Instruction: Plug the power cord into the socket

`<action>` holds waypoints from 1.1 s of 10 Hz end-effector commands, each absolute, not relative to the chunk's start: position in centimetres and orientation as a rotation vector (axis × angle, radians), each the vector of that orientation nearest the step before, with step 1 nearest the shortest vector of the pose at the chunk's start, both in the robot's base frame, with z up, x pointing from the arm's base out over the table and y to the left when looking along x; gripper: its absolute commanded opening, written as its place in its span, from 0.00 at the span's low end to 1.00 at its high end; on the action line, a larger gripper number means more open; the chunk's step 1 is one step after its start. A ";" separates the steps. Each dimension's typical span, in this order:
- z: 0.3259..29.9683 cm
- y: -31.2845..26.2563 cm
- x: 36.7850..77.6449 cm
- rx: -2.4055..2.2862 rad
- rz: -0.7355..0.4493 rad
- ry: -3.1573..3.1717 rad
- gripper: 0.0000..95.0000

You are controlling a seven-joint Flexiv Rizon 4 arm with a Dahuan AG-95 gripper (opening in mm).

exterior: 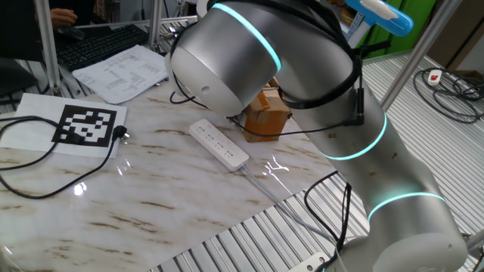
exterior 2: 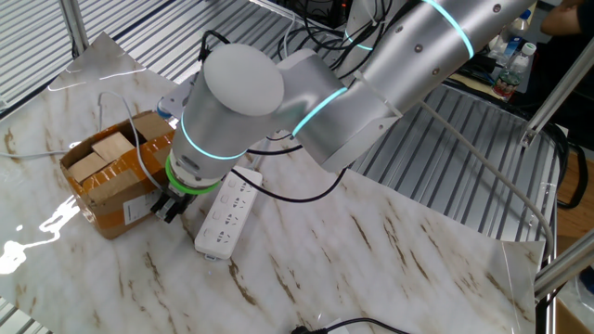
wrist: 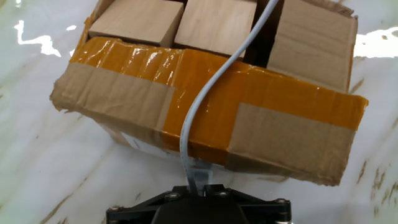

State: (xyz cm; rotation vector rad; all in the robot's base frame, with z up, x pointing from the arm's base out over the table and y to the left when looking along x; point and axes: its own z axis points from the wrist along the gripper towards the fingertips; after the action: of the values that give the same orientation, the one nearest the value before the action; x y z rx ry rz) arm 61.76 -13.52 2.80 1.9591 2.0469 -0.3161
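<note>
Grey thin power cord (wrist: 198, 106) being pinched at plug end by fingers (exterior 2: 168, 206), clamped, beside brown taped cardboard box (wrist: 205, 106). Long white plastic socket strip (exterior 2: 227, 211) lying mid-worktop (exterior 2: 390, 269), just beside. Grasp step finishing; next calling for lifting, aligning plug over outlet.

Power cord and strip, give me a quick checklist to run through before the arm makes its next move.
1. Gripper closed on the white cord: ok, jaws pinch its end.
2. Plug blades visible and aligned: cannot tell, hidden in the jaws.
3. Cord free of snags: not ok, it drapes over the cardboard box.
4. Power strip lying flat, outlets up: ok.
5. Gripper above an outlet: not ok, it sits beside the strip, by the box.
</note>
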 end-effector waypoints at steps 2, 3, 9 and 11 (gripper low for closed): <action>2.8 -13.7 61.8 1.978 -0.313 2.059 0.00; 2.8 -13.7 61.8 1.989 -0.301 2.066 0.00; 4.2 -12.9 61.7 1.981 -0.298 2.093 0.00; 5.0 -12.3 61.6 1.977 -0.293 2.116 0.00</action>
State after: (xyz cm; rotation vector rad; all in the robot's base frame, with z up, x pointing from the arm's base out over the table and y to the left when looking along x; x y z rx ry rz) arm 61.52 -12.11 5.38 1.9725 2.1261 -0.2905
